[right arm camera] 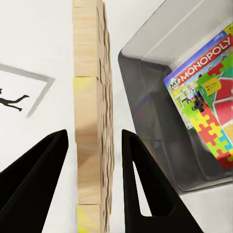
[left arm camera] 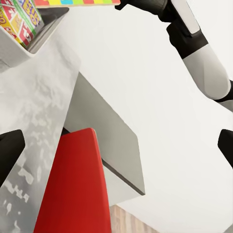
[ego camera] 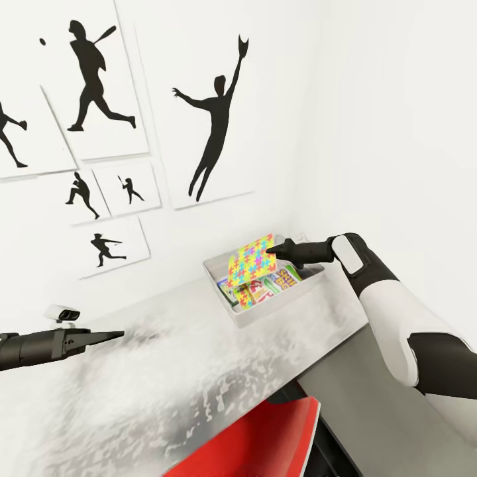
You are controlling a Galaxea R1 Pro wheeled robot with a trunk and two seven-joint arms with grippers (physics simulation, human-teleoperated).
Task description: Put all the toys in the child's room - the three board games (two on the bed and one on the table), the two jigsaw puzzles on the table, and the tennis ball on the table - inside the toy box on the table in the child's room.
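At the far left of the head view, the left gripper [ego camera: 116, 335] is hovering low over the pale grey table [ego camera: 165, 358], its fingers standing wide apart and holding nothing there; in its own wrist view the two dark fingertips [left arm camera: 10, 151] are sitting at opposite edges with a wide gap between them, so the jaws are standing apart and empty. On the white wall above, black silhouette sports posters [ego camera: 212, 126] are hanging in a loose cluster. Near the lower middle, a red chair [ego camera: 265, 440] is standing against the table's front edge. Farther right, toward the room's corner, the toy box [ego camera: 248, 317] is resting on the tabletop. Inside it, a Monopoly game box [right arm camera: 204, 80] is lying flat with a jigsaw puzzle [right arm camera: 211, 131] on top, and more colourful boxes are sitting beside them. Above the box's opening, a second jigsaw puzzle [ego camera: 250, 260] is hanging tilted on edge, clamped at its upper right corner by the right gripper [ego camera: 270, 252]. Seen from the right wrist, the two black fingers [right arm camera: 141, 179] are flanking the slab's pale wooden edge [right arm camera: 90, 111].
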